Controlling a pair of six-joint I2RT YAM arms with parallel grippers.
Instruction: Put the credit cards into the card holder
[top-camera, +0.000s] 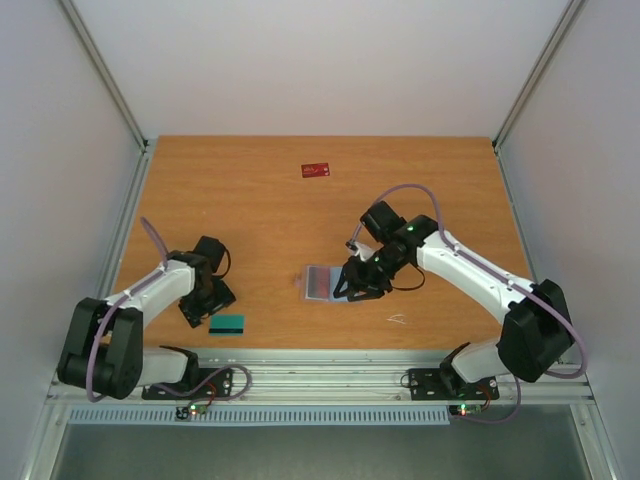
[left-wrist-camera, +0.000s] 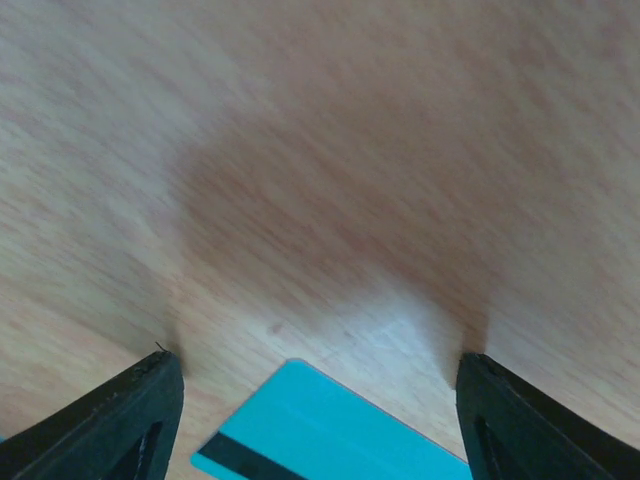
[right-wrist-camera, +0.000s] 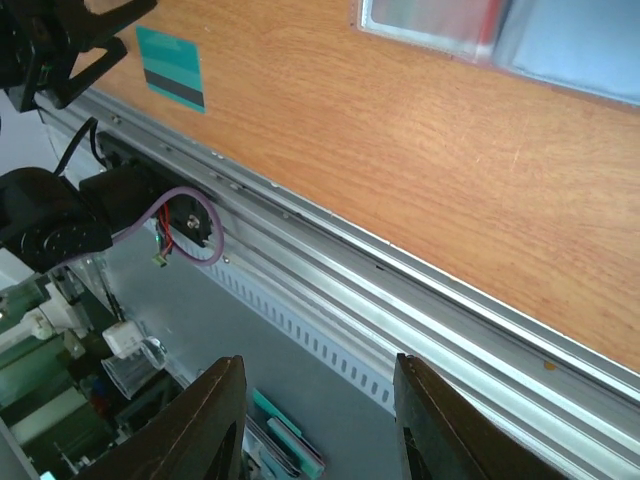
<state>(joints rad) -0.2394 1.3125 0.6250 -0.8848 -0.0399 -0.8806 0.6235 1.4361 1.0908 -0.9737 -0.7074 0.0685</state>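
One green card (top-camera: 227, 323) lies flat, long side L-to-R, just under the left gripper (left-wrist-camera: 320, 365), the nearer arm, fingers (left-wrist-camera: 110, 425) spread wide. Right gripper (top-camera: 355, 285), fingers partly apart & empty, sits by the card holder (top-camera: 318, 283).

Two white arms, black at the joints.
Left arm (top-camera: 152, 283) and right arm (top-camera: 470, 268) carry white links, black motors, black fingers (left-wrist-camera: 110, 430) and looping lilac cables (top-camera: 410, 187); small lights glow at the black bases (top-camera: 195, 383).
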